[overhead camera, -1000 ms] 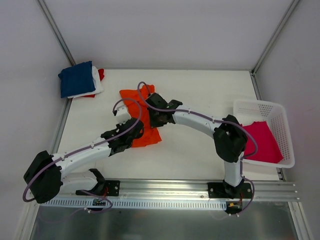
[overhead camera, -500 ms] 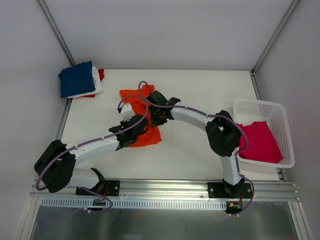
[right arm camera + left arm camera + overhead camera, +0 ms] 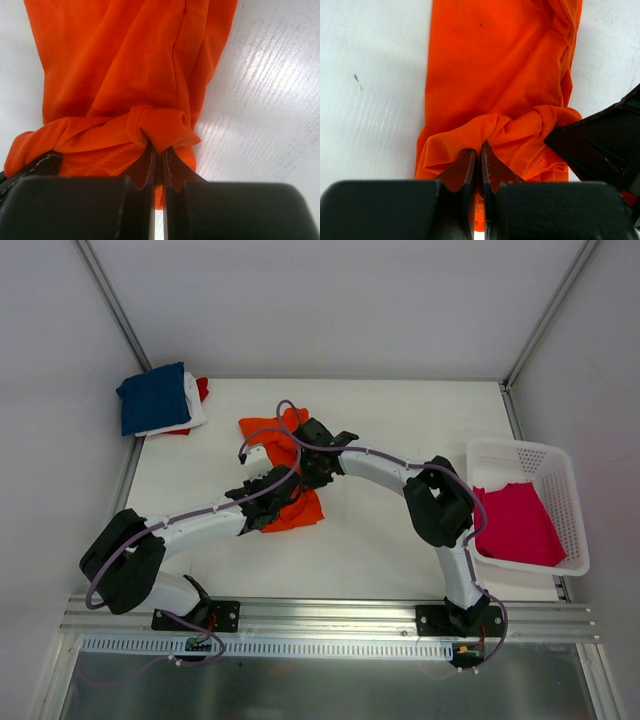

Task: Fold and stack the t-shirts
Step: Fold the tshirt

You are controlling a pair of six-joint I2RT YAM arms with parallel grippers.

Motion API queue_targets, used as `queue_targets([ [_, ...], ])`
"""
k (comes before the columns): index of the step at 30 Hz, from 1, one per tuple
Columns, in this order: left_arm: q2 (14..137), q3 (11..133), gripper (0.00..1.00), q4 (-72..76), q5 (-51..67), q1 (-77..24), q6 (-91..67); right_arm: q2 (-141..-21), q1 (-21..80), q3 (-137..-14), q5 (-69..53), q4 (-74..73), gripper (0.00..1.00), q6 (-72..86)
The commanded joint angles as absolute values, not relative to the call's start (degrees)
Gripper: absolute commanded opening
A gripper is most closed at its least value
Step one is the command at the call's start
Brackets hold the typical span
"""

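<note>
The orange t-shirt (image 3: pixel 272 429) lies lengthwise in the middle of the table, with its near end lifted and bunched. My left gripper (image 3: pixel 480 148) is shut on a pinch of that near hem at the shirt's left side. My right gripper (image 3: pixel 159 148) is shut on a bunched corner of the same hem at the right side. From above, both grippers sit close together over the shirt, left gripper (image 3: pixel 277 494) and right gripper (image 3: pixel 311 458). A folded navy t-shirt (image 3: pixel 154 398) tops a white t-shirt (image 3: pixel 197 412) and a red t-shirt (image 3: pixel 203 388) at the back left. A magenta t-shirt (image 3: pixel 520 525) lies in the basket.
The white lattice basket (image 3: pixel 520 454) stands at the table's right edge. Metal frame posts rise at the back corners. A rail with both arm bases runs along the near edge.
Both grippers have carried the orange shirt's near hem away from me, toward the far end. The left arm has swung right and forward. Less of the shirt shows near me.
</note>
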State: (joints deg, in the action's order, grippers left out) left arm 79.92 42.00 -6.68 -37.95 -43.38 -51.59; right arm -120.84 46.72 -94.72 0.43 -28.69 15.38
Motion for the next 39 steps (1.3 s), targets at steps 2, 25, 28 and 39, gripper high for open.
queue_targets([
  [2,80.7,42.6,0.0,-8.3,-42.5,-42.1,-52.9,-121.8,45.4,-95.3,2.6,-29.3,0.01,14.0],
  [25,83.8,45.4,0.32,2.5,-26.4,-27.1,-45.3,-124.6,42.9,-101.4,3.6,-27.6,0.48,12.0],
  [28,84.0,44.8,0.43,6.8,-18.7,-23.7,-45.7,-125.2,42.7,-102.1,2.6,-27.6,0.48,12.3],
  [39,95.4,58.8,0.83,12.8,7.4,-12.5,-41.1,-121.9,42.7,-95.0,3.3,-25.1,0.49,14.1],
])
